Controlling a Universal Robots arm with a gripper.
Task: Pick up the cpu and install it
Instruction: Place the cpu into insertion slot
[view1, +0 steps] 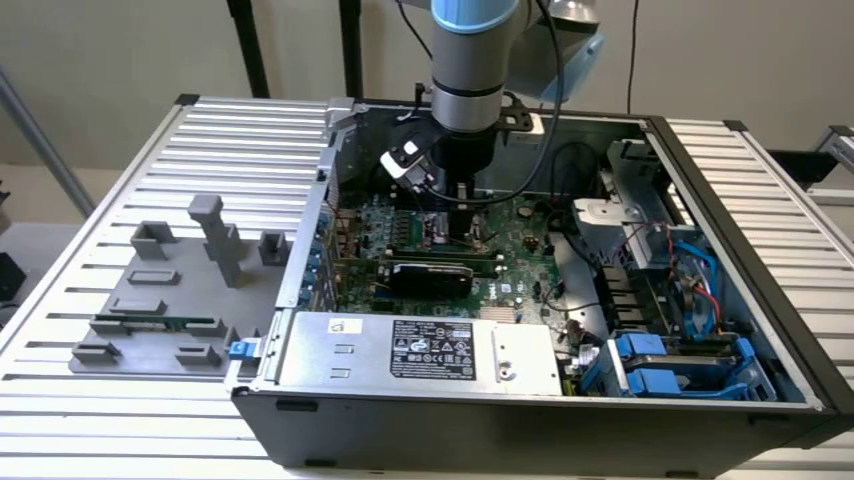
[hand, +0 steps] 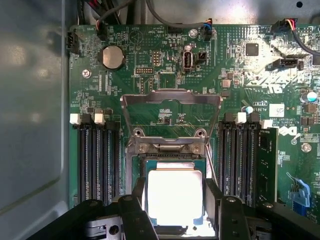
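Gripper (hand: 175, 189) pinches the cpu (hand: 175, 200) by two opposite edges, the chip sitting between its fingers just over the open socket (hand: 169, 150) on the motherboard (hand: 125, 60). Light, stiff and thin, it is probably delicate; the bare edges seem the safest hold.

cpu (hand: 175, 200) edge partly behind pincer (hand: 175, 186), pincer base cropped by frame

arm (view1: 470, 60) near vertical, wrist (view1: 461, 150) pointing straight down. gripper (hand: 175, 202) set wide and clamped on the cpu (hand: 175, 192), which sits between the fingers (hand: 213, 200), one finger against each of two opposite edges. fingers parallel, tips level. small white-and-black unit (view1: 407, 165) on the wrist, above the fingers.
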